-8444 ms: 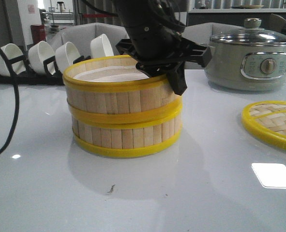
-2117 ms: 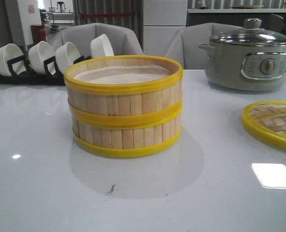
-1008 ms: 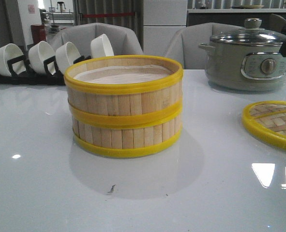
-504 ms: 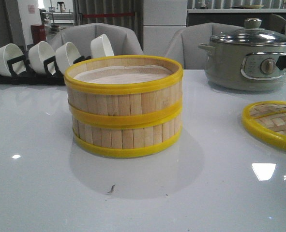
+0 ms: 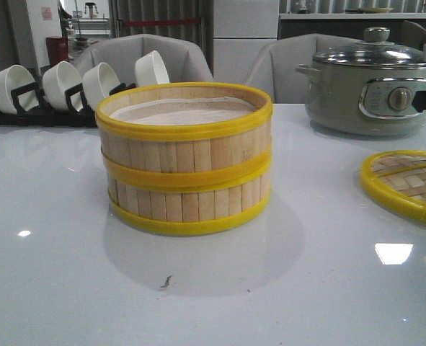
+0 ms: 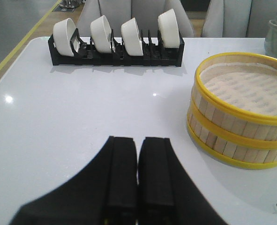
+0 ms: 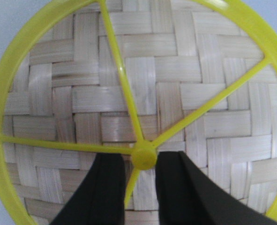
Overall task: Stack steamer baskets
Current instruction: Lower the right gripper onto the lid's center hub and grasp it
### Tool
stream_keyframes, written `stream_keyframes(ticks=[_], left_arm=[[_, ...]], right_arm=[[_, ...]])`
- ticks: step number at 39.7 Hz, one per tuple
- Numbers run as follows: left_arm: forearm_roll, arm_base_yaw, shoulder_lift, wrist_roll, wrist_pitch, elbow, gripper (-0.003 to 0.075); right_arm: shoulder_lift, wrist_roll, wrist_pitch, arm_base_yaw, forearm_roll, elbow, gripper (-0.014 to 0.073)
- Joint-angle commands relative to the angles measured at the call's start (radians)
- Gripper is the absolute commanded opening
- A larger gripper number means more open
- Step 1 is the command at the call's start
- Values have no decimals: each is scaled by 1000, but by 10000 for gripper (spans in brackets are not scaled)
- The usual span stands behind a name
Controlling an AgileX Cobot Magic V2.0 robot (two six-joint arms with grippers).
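Two steamer baskets (image 5: 184,158) sit stacked mid-counter (image 5: 68,288), open tops up, axis vertical. They look light and stiff; I'd grip the yellow rim, not the slats. Left tool (image 6: 137,178) is pinched shut and empty; right tool (image 7: 140,187) hangs parted over the lid's (image 7: 190,93) knob (image 7: 143,156).
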Motion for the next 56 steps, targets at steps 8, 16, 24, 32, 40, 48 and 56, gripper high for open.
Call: stream_keyframes(ticks=[8, 16, 24, 32, 40, 48, 56], left_arm=[[-4, -6, 12, -5, -85, -28, 85], [-4, -6, 12, -5, -85, -28, 85], [-4, -6, 12, -5, -85, -28, 85], [-4, -6, 12, -5, -85, -28, 85], [-4, -6, 12, -5, -85, -28, 85], [-4, -6, 12, -5, -85, -28, 85], [-4, -6, 12, -5, -85, -28, 85]], right_arm=[[-54, -5, -55, -7, -2, -34, 303], [-40, -5, -61, -7, -2, -34, 303], [-40, -4, -63, -7, -1, -53, 303], [-40, -4, -54, -7, -1, -70, 303], [-40, -4, -51, -7, -1, -70, 303], [-40, -4, -53, -7, -1, -70, 308], [-40, -4, -56, -7, -1, -70, 381]])
